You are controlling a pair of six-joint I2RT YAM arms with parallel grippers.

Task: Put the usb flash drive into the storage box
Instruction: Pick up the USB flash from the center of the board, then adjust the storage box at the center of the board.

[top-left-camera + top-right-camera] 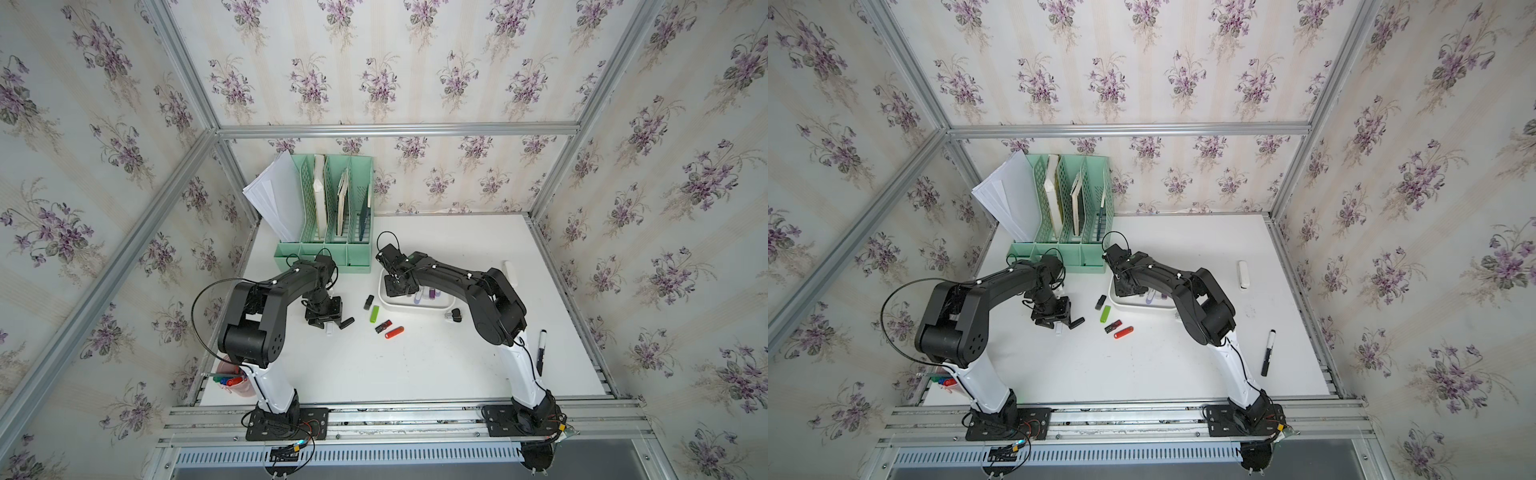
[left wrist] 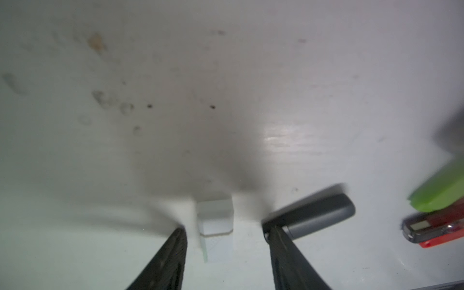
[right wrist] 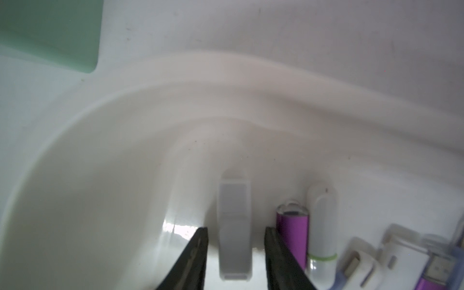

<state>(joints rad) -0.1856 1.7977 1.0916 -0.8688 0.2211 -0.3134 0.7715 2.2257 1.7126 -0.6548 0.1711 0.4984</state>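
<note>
1. Overhead, in both top views: shows the right gripper (image 1: 397,286) down inside the storage box (image 1: 415,308) and the left gripper (image 1: 328,326) low over the table (image 1: 415,374), just beside a dark drive (image 1: 346,322). Places a black drive (image 1: 368,302), green drive (image 1: 375,313), black-and-red drive (image 1: 383,327) and red drive (image 1: 395,332) loose between that gripper and the box. Finds any print on them too small to read.
2. Left wrist: catches the left fingers (image 2: 173,256) spread apart, straddling a small white drive (image 2: 214,213) on the table without gripping it, dark drive just beside one fingertip. Blurs any lettering.
3. Right wrist: shows the right fingers (image 3: 193,256) released, with a gap on each side of the usb flash drive (image 3: 234,213), frosted white and flat on the box floor. Sets a purple drive (image 3: 292,226) and a green-banded white drive (image 3: 321,226) side by side next to it. Leaves markings unreadable.
</note>
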